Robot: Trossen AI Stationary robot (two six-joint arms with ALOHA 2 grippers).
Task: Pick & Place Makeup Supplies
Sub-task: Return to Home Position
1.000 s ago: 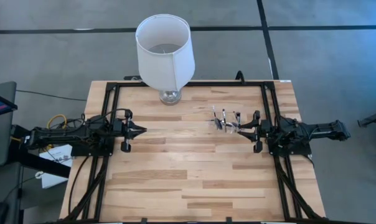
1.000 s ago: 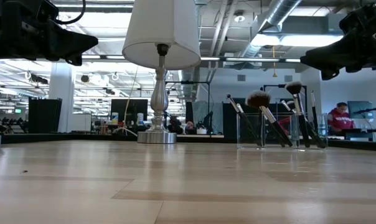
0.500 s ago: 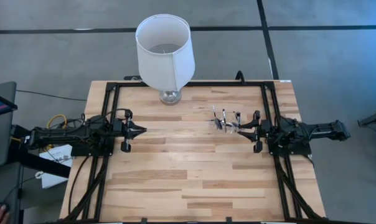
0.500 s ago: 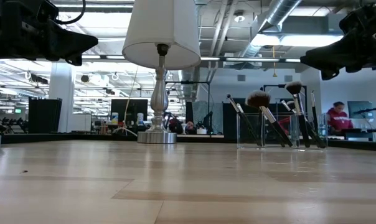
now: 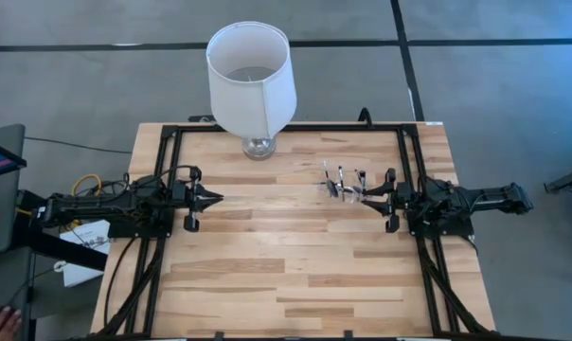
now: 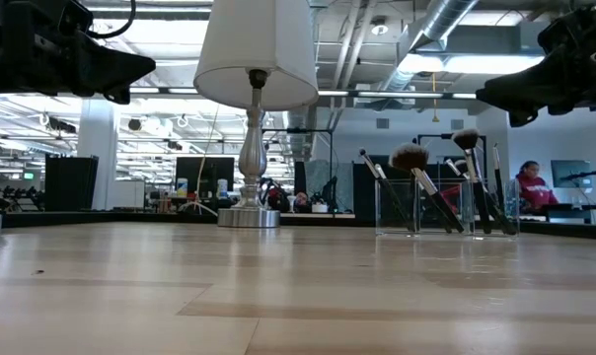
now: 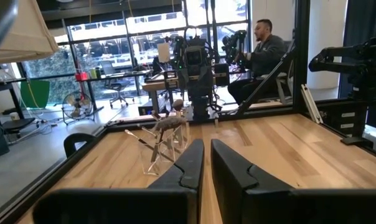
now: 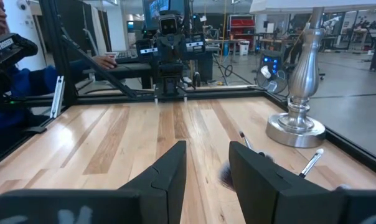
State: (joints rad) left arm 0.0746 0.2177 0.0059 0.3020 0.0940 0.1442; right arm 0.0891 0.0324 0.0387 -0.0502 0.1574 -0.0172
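Since no brush lies loose on the tabletop (image 5: 286, 256), both arms sit at opposite edges, and that reads as the parked pose with the sorting done. The makeup brushes (image 6: 436, 187) stand leaning in the clear holder (image 6: 392, 222), bristles up, on the right half of the tabletop, apart from the lamp (image 5: 251, 71). The right fingers (image 8: 169, 165) are parted and carry nothing. The holder sits just beside their tips, a little toward the lamp side and, judging by the level view, lower than them. Tip against holder wall? Too coarse from overhead to say; probably clear. The left fingers (image 7: 188, 165) are pressed nearly together, empty, well apart from the brushes across the table.
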